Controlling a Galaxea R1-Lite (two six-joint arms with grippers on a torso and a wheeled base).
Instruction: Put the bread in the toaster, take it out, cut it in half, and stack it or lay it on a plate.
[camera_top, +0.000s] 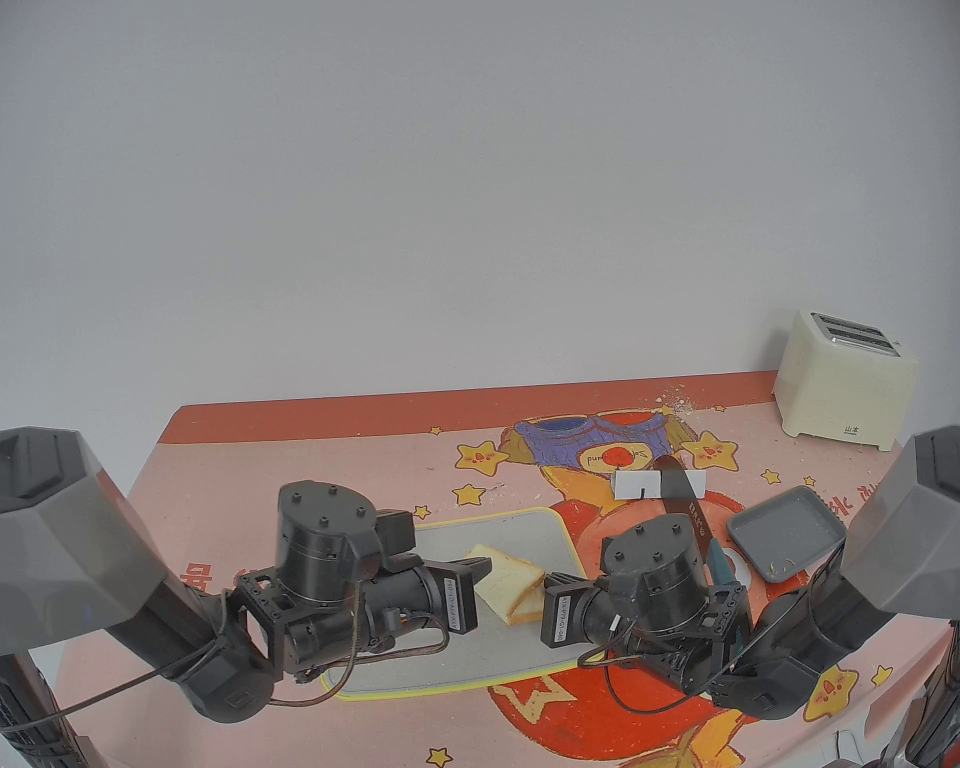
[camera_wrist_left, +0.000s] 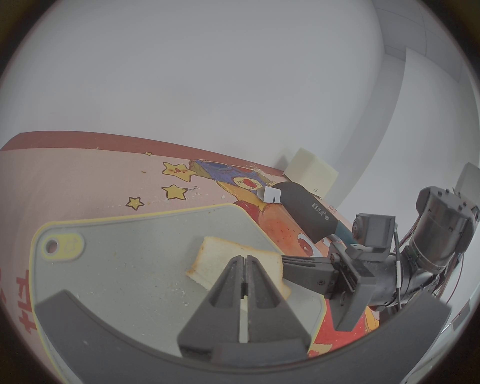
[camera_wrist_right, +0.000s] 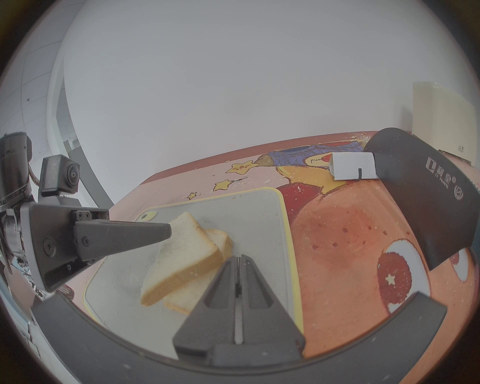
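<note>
Two bread halves (camera_top: 512, 588) lie overlapped on the grey, yellow-rimmed cutting board (camera_top: 525, 532). In the right wrist view the upper half (camera_wrist_right: 182, 256) leans tilted on the lower one (camera_wrist_right: 220, 241). My left gripper (camera_top: 486, 568) is shut, its tip at the bread's left edge, also seen as (camera_wrist_left: 245, 260). My right gripper (camera_top: 547, 600) is shut, just right of the bread, with its tip (camera_wrist_right: 239, 260) low at the slices. Neither holds anything. The cream toaster (camera_top: 845, 378) stands at the table's back right. The grey plate (camera_top: 787, 532) lies right of the board.
A black-bladed knife (camera_top: 688, 508) with a teal handle lies between the board and the plate, its tip by a small white card (camera_top: 640, 484). Crumbs dot the board (camera_wrist_left: 125, 260). The table's left and far sides have free room.
</note>
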